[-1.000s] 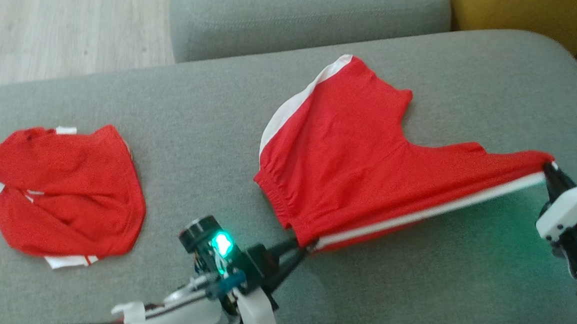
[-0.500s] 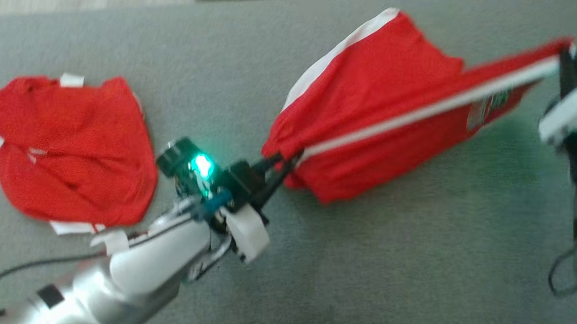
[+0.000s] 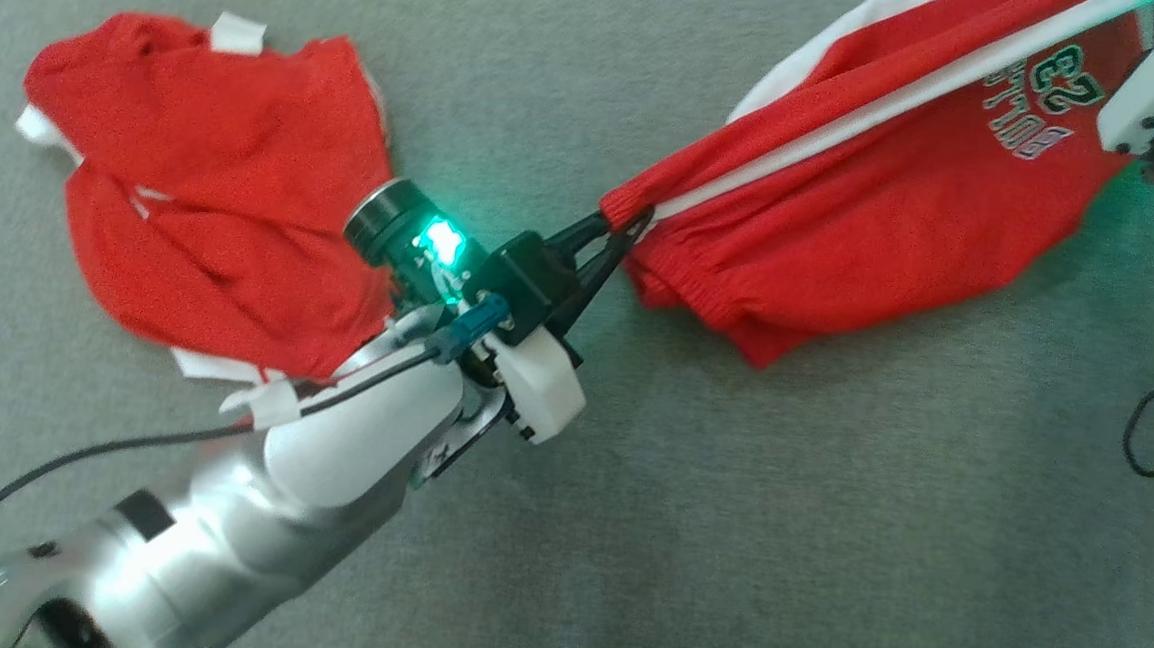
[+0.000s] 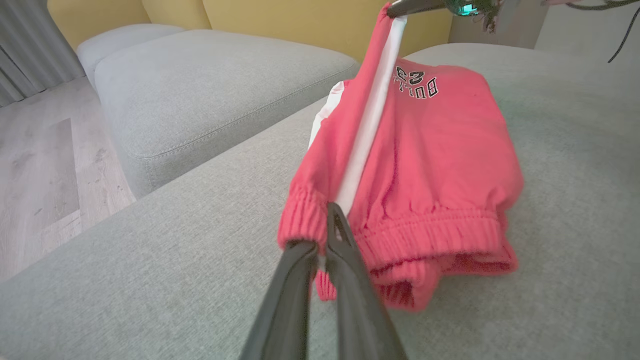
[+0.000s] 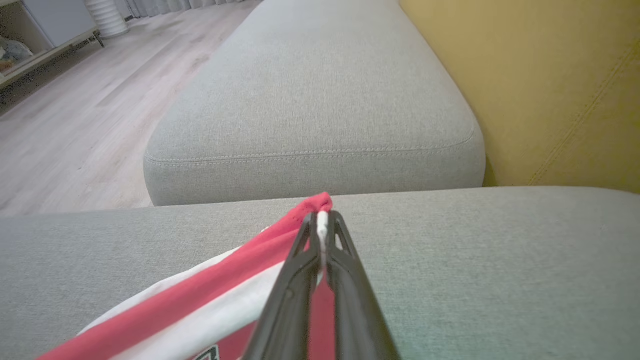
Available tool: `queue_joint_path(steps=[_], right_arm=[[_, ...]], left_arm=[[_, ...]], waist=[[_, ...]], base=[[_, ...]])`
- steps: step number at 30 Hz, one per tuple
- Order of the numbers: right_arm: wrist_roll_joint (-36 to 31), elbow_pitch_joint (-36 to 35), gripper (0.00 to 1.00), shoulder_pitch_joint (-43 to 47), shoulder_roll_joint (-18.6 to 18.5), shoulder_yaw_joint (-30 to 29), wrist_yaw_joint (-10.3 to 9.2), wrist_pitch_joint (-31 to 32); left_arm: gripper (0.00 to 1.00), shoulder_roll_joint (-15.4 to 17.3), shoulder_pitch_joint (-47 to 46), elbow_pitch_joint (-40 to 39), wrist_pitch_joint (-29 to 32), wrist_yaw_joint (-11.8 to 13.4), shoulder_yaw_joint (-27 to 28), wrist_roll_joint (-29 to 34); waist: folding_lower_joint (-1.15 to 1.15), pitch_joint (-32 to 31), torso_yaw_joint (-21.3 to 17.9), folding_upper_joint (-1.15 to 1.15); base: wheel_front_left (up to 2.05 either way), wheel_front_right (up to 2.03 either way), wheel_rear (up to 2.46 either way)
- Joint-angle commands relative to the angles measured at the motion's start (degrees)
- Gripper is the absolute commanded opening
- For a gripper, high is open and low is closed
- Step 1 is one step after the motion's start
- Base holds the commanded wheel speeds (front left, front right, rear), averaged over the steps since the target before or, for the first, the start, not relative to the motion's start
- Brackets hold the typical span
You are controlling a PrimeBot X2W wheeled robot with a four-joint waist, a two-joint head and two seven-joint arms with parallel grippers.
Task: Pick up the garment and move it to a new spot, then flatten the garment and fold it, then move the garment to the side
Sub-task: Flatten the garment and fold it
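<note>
Two red garments are here: the left jaws and right jaws are pinching the lettered garment (image 3: 874, 212), white-striped, stretching it between them; the crumpled garment (image 3: 224, 192) is lying beside the left jaws.

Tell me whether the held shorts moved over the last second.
Yes: against the red garment lying on the sofa, the shorts have shifted left toward it and farther from the robot.

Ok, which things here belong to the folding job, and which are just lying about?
In the job: red shorts, held stretched between left claw at the waistband and right claw at the far end.
Lying about: other red garment, crumpled on the sofa; far cushion; wooden floor.
</note>
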Motion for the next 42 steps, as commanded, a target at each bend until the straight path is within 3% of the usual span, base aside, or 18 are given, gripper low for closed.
queue_joint_path(steps=[1, 11, 12, 13, 14, 15, 16, 22, 33, 42], right_arm=[[-0.7, -0.5, 0.0, -2.8, -0.6, 0.4, -0.05, -1.2], [-2.2, 8.3, 0.0, -8.3, -1.1, 0.0, -0.05, -5.5], [-2.4, 9.1, 0.97, -8.7, -1.3, -0.1, -0.05, -5.8], [-2.6, 9.9, 1.0, -9.1, -1.5, -0.1, -0.05, -6.0], [-2.8, 10.6, 1.0, -9.5, -1.6, -0.1, -0.05, -6.4], [-2.9, 11.3, 1.0, -9.9, -1.8, -0.4, -0.05, -6.9], [-2.9, 11.9, 1.0, -10.3, -2.0, -1.1, -0.05, -7.6], [-3.7, 14.7, 1.0, -11.7, -2.1, -2.5, -0.05, -11.2], [2.8, 15.4, 1.0, -9.8, 0.3, -0.4, -0.05, -14.7], [13.4, 4.5, 1.0, 0.5, 0.3, 10.2, -0.05, -16.1]], left_arm=[[0.0, 0.3, -2.9, -0.4, -0.7, -0.2, 1.7, 0.5], [0.0, -2.4, -4.9, 3.8, -2.4, -1.2, 0.8, 0.9], [0.0, -2.6, -5.0, 4.2, -2.5, -1.3, 0.7, 1.0], [0.06, -2.9, -5.1, 4.5, -2.7, -1.3, 0.6, 1.0], [0.49, -3.0, -5.2, 4.8, -2.8, -1.2, 0.6, 1.0], [0.78, -3.2, -5.2, 5.2, -2.9, -1.1, 0.6, 0.9], [1.0, -3.2, -5.3, 5.5, -3.2, -1.0, 0.7, 0.9], [1.0, -2.7, -5.5, 6.7, -5.8, 0.8, 2.6, 0.3], [1.0, 0.3, -2.0, 6.1, -7.4, 4.6, 6.2, -2.5], [1.0, 3.8, 4.0, 3.2, -8.9, 9.8, 11.5, -6.1]], waist=[[-0.01, 1.8, 1.9, 0.0], [-0.01, 3.7, 3.7, 0.0], [-0.01, 3.8, 3.8, 0.0], [-0.01, 3.9, 3.9, 0.0], [-0.01, 3.9, 3.9, 0.0], [-0.01, 3.9, 3.9, 0.0], [-0.01, 3.9, 3.8, 0.0], [-0.01, 2.0, 2.6, 0.0], [-0.01, -5.2, -1.3, 0.0], [-0.01, -12.4, -5.2, 0.0]], base=[[0.0, 0.0, 0.0], [0.0, 0.0, 0.0], [0.0, 0.0, 0.0], [0.0, 0.0, 0.0], [0.0, 0.0, 0.0], [0.0, 0.0, 0.0], [0.0, 0.0, 0.0], [0.0, 0.0, 0.0], [0.0, 0.0, 0.0], [0.0, 0.0, 0.0]])
